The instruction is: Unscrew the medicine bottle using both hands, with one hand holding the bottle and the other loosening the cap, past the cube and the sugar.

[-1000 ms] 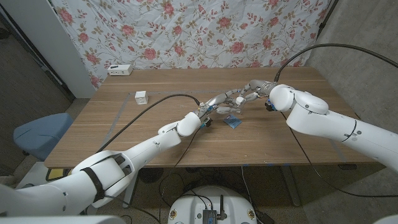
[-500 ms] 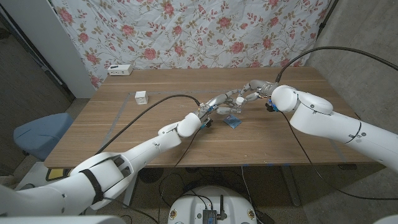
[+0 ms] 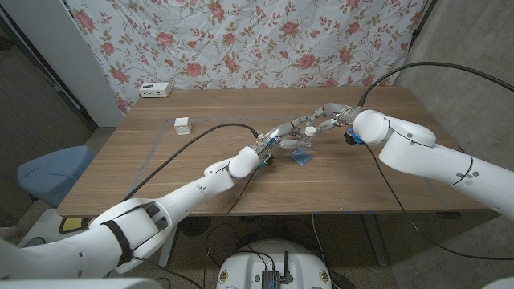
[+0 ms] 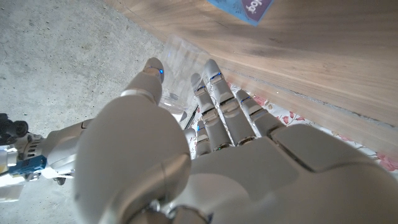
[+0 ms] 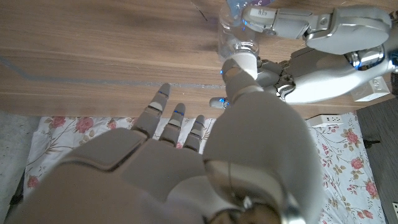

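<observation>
A small clear medicine bottle (image 5: 234, 32) with a white cap (image 5: 240, 62) is held up mid-table, just above the blue sugar packet (image 3: 301, 157). My left hand (image 3: 281, 134) grips the bottle's body (image 4: 176, 102), fingers wrapped round it. My right hand (image 3: 326, 115) reaches in from the right. Its thumb tip (image 5: 240, 84) is on the cap with one fingertip close beside it, while the other fingers are spread. In the head view the cap (image 3: 309, 128) shows between the two hands. The white cube (image 3: 182, 125) sits far left on the table.
A white power strip (image 3: 155, 90) lies at the table's back left corner. Black cables trail over the table (image 3: 385, 172) along both arms. A flowered cloth hangs behind. A blue chair (image 3: 52, 172) stands off the table's left side.
My right forearm and elbow have shifted slightly to the right and toward the front. Both hands have stayed at the bottle, which has not moved.
</observation>
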Motion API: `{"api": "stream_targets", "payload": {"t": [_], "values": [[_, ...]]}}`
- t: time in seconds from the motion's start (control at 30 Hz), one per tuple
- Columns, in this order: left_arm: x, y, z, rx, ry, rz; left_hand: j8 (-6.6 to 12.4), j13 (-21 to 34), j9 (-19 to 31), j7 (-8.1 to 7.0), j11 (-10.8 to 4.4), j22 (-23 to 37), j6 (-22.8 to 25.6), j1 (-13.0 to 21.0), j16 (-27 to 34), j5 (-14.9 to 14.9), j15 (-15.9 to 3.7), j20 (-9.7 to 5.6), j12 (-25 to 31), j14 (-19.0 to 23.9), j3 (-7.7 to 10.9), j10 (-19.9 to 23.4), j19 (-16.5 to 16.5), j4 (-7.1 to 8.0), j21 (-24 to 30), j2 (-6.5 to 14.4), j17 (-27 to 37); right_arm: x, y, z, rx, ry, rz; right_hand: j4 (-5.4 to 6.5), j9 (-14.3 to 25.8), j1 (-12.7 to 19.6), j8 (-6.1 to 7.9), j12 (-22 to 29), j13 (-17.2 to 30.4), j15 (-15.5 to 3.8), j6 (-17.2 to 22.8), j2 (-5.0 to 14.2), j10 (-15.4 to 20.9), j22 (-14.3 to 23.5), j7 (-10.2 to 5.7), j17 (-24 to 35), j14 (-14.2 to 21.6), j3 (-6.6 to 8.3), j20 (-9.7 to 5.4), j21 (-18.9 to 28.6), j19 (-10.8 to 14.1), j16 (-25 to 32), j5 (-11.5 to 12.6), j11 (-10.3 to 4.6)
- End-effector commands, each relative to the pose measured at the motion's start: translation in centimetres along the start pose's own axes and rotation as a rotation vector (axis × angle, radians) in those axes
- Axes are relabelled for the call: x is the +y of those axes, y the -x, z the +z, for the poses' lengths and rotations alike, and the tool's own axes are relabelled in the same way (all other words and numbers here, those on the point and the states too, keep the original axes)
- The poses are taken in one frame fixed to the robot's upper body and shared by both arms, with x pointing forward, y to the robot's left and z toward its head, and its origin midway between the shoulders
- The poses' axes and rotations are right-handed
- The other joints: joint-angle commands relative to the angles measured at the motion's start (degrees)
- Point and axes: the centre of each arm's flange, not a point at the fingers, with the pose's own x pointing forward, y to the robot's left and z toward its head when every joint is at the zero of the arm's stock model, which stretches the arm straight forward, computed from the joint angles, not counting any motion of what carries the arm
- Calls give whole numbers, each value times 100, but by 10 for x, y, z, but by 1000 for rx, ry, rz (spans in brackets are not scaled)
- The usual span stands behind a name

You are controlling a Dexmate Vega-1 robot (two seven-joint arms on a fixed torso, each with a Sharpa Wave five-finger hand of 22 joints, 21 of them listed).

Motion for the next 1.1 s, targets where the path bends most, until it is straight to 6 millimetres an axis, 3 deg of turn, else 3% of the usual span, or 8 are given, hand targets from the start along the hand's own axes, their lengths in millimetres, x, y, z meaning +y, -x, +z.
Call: {"api": "stream_targets", "payload": {"t": [0.03, 0.27, 0.57, 0.77, 1.1], "values": [[0, 2, -1, 5, 3, 6, 32, 30, 1, -23, -257, -1, 12, 12, -5, 21, -478, -699, 46, 57, 62, 300, 64, 34, -12, 33, 9, -1, -3, -2, -13, -18, 26, -11, -10, 96, -27, -11, 14, -9, 25, 2, -7, 20, 40, 14, -45, 76, 6, -7, -44, -22, 60, -13], [1, 1, -2, 10, 5, 9, 35, 32, 1, -60, -262, -1, 25, 4, -6, 20, -477, -697, 51, 52, 69, 315, 62, 38, -13, 39, 10, -3, -5, -2, -15, -16, 34, -10, -27, 199, -63, -28, 14, 6, 42, 21, -76, 20, 40, 15, -111, 115, 21, -29, -133, -39, 75, 39], [3, -4, -4, 3, 2, 8, 34, 33, 2, -57, -262, -1, 26, 1, -2, 19, -481, -695, 40, 54, 76, 293, 59, 37, -14, 47, 12, -7, -5, -2, -13, -11, 33, 0, -59, 276, -192, -40, 17, 119, -116, -86, -180, 17, 47, 7, -191, 91, 99, -29, -201, -59, 56, 125], [4, -7, -4, -4, -2, 8, 36, 34, 2, -76, -272, -1, 34, 10, 6, 17, -496, -692, 43, 63, 77, 302, 64, 28, -12, 48, 17, -10, -4, -3, -17, -23, 38, 65, -90, 210, -437, -30, 25, 226, -570, -253, -271, 16, 57, 13, -262, -24, 155, -26, -286, -58, -3, 287], [6, -9, -4, -12, -6, 16, 39, 34, 3, -86, -261, -1, 48, 28, 8, 15, -505, -707, 44, 63, 80, 309, 69, 13, -10, 46, 18, -14, -3, -4, -16, -26, 36, 135, -85, -13, -557, -26, 31, 378, -958, -523, -393, 15, 60, 5, -333, -209, 254, -3, -304, -68, -85, 403]]}}
